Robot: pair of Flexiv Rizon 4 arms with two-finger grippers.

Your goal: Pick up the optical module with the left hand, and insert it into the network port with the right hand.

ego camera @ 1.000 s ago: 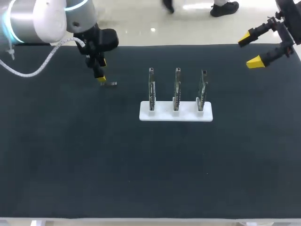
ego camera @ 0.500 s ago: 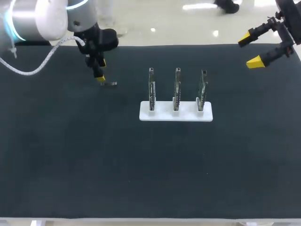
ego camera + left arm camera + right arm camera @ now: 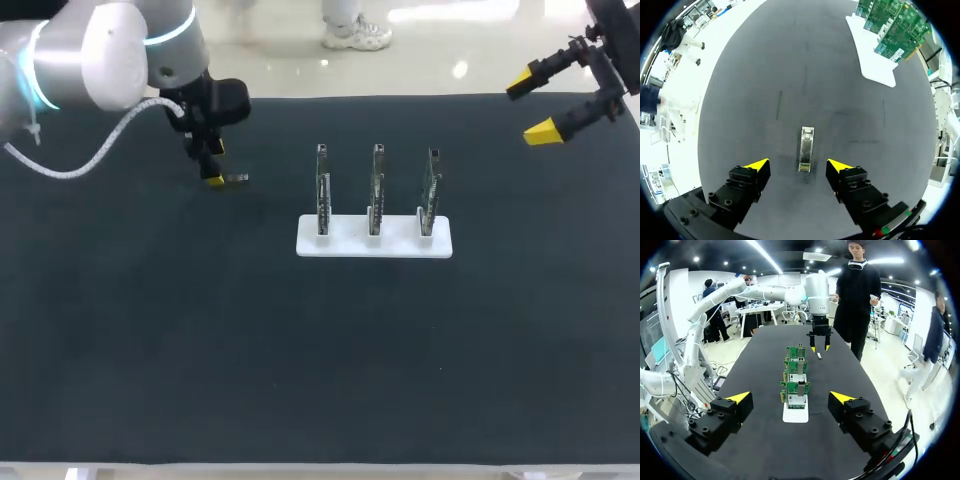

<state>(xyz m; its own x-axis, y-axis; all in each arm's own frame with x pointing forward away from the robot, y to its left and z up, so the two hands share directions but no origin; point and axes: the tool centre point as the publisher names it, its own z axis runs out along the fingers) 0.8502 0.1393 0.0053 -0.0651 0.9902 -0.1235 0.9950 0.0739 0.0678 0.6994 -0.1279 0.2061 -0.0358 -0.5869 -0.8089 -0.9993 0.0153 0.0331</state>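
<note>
left pincer (image 3: 798,164) wide open, optical module (image 3: 806,148) lying between its tips, untouched

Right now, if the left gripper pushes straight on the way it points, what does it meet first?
Likely the optical module, which lies on the black mat between the left gripper's open fingertips. How far below them is unclear.

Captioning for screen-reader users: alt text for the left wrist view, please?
The open left gripper hovers over the dark table, the small optical module lying flat between its yellow tips, touching neither. Farther ahead, green circuit boards stand in a white holder.
</note>
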